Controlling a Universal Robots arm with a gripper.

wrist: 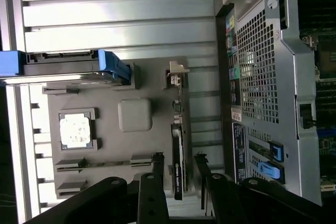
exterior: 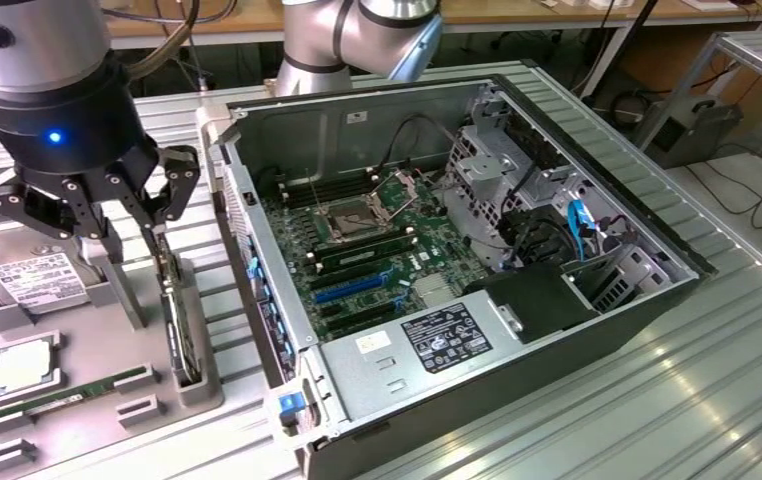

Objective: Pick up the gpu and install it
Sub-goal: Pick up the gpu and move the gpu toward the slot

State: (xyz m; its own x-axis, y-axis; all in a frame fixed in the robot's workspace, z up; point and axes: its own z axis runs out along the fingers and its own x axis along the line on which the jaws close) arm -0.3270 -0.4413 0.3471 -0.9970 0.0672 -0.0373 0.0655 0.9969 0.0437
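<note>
Straddling the gpu (wrist: pixel 177 179), the gripper (wrist: pixel 178 157) hangs low over the grey parts tray (wrist: pixel 105 135) with its jaws well apart. One of its fingers (wrist: pixel 156 182) stands on each flat side of the card, a sliver of gap shows on both sides, and nothing is held.

The card stands on its long edge in a slot holder on the tray. This is on the exterior view's left of the open computer case (exterior: pixel 354 120), along the tray edge nearest that case.

I judge the step in hand to be the pick-up, at the point of taking hold. The install has not begun, since the card sits in its holder, well apart from the motherboard (exterior: pixel 368 260) inside the case.

A grasp from here would call for the pads to meet the two faces squarely and evenly, because the board is thin and could tilt or twist under a lopsided pinch. The lift would have to go straight up out of the holder so that the lower edge does not bind in its groove.

Counted:
- one arm
- one gripper with two fingers
- one gpu
- one hard drive (exterior: pixel 37 275), at the tray's far left
- one processor chip (exterior: pixel 24 365), nearer than the hard drive
- one green memory stick (exterior: pixel 68 397), nearest of all
- one case
</note>
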